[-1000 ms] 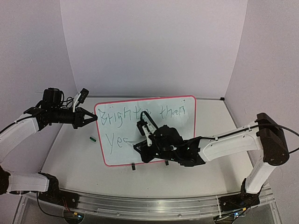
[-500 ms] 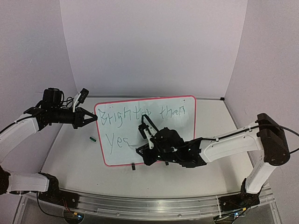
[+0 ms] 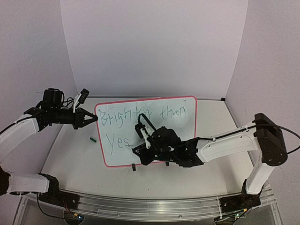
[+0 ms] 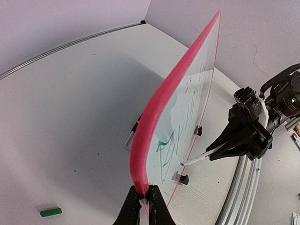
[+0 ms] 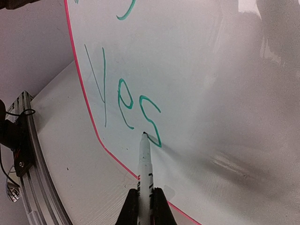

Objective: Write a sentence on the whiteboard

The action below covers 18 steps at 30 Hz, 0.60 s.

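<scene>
The whiteboard stands tilted on the table, pink-framed. Green letters of the sentence read "Brighter than" on the upper line and "Yes" below. My left gripper is shut on the board's left edge, and the left wrist view shows its jaws clamped on the pink frame. My right gripper is shut on a white marker. The marker's tip touches the board at the foot of the "s". The left wrist view also shows the marker against the board face.
A small green marker cap lies on the table left of the board; it also shows in the left wrist view. Two black clips sit on the board's lower edge. Walls enclose the table on the back and both sides.
The "s" after "Ye" has been drawn out. My right gripper with the marker shifted slightly right, then back left. The left gripper and the board have not moved.
</scene>
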Available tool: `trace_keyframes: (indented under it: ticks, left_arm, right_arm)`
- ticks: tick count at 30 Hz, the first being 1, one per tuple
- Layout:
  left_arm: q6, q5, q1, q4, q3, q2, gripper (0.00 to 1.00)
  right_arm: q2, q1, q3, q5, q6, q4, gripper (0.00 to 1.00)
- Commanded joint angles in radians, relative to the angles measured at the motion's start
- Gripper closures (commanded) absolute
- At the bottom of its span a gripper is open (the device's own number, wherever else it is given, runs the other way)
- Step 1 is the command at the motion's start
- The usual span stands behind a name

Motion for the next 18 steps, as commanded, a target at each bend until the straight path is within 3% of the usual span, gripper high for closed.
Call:
trace_keyframes:
  ticks: [1,7,18]
  left_arm:
    - [0.033,-0.026,-0.021,-0.081,-0.006,0.025,1.0]
    - [0.034,-0.027,-0.021,-0.082,-0.004,0.025,1.0]
    - [0.034,-0.028,-0.021,-0.082,-0.006,0.025,1.0]
  right_arm:
    - [-0.082,-0.003,-0.016,-0.016,-0.002,0.084,1.0]
    - [-0.157,-0.003,-0.069,0.037,0.006,0.101,1.0]
    - [-0.094,-0.003,-0.063,0.066,0.02,0.084,1.0]
